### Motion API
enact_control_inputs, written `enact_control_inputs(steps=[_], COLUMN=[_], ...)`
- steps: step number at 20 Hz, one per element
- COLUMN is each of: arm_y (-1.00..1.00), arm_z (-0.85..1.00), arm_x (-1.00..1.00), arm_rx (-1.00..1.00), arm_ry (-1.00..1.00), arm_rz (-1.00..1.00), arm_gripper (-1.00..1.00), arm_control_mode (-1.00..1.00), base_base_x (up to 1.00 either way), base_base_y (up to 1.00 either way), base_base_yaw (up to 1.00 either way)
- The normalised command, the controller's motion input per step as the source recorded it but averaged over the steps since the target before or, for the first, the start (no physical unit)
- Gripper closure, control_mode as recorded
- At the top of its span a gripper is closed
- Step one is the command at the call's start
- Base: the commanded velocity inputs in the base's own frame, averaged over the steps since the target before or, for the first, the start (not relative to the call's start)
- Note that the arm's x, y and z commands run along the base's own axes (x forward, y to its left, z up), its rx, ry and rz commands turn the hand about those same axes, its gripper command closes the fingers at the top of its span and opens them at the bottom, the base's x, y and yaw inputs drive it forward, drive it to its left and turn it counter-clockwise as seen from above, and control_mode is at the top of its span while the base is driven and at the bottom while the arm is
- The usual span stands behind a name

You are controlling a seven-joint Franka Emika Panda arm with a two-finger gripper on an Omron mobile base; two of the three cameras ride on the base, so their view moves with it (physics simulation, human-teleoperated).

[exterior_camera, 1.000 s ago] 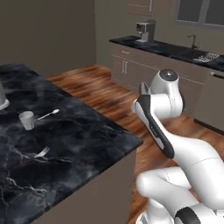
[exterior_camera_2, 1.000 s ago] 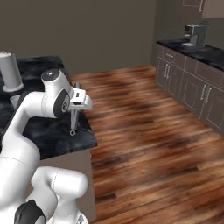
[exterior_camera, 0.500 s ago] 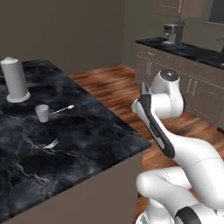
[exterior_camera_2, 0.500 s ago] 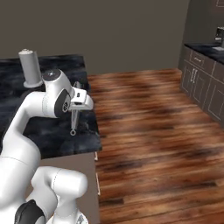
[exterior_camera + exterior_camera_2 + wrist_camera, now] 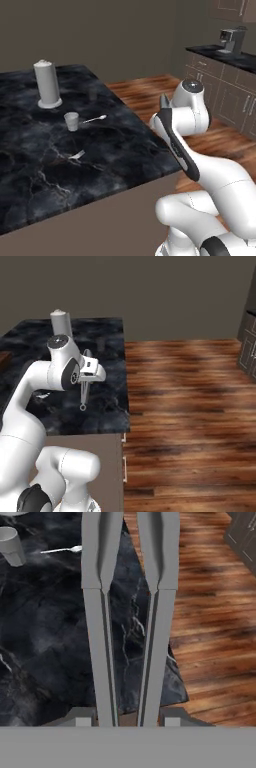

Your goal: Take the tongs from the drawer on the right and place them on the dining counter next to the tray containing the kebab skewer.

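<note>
The tongs [image 5: 100,637] are slim silver-grey metal, and their two long arms run up the middle of the hand view. My gripper [image 5: 127,718] is shut on them near their joined end. In the right base view the gripper [image 5: 85,380] is held at chest height by the folded arm, with the tongs [image 5: 83,396] hanging from it over the near corner of the dining counter [image 5: 107,348]. That black marble counter [image 5: 35,165] spreads to the arm's left. The tray's edge shows at the left of the right base view; the drawer and the kebab skewer are out of view.
On the counter stand a white canister [image 5: 47,84], a small grey cup [image 5: 72,121], a spoon [image 5: 95,119] and a fork [image 5: 76,155]. Wooden floor [image 5: 190,406] lies to the right. Cabinets with a coffee machine [image 5: 231,39] line the far wall.
Both base views have swung with the base: the counter, canister and cup have slid rightward and slightly farther away in the left base view. The arm keeps its folded pose with the tongs.
</note>
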Motion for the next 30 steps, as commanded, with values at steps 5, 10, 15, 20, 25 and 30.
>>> enact_control_inputs(steps=[5,10,15,20,25,30], arm_y=[0.00,0.00,0.00,0.00,0.00,0.00], arm_z=[0.00,0.00,0.00,0.00,0.00,0.00], arm_x=[0.00,0.00,0.00,0.00,0.00,0.00], arm_rx=[0.00,0.00,0.00,0.00,0.00,0.00], arm_ry=[0.00,0.00,0.00,0.00,0.00,0.00], arm_rz=[0.00,0.00,0.00,0.00,0.00,0.00], arm_gripper=[1.00,1.00,1.00,1.00,1.00,1.00], arm_control_mode=[1.00,1.00,1.00,1.00,1.00,1.00], base_base_x=[-0.12,-0.17,-0.15,-0.16,-0.15,-0.12], base_base_y=[-0.10,-0.17,-0.18,-0.01,0.00,0.00], base_base_yaw=[0.22,0.19,0.18,0.12,0.07,0.04])
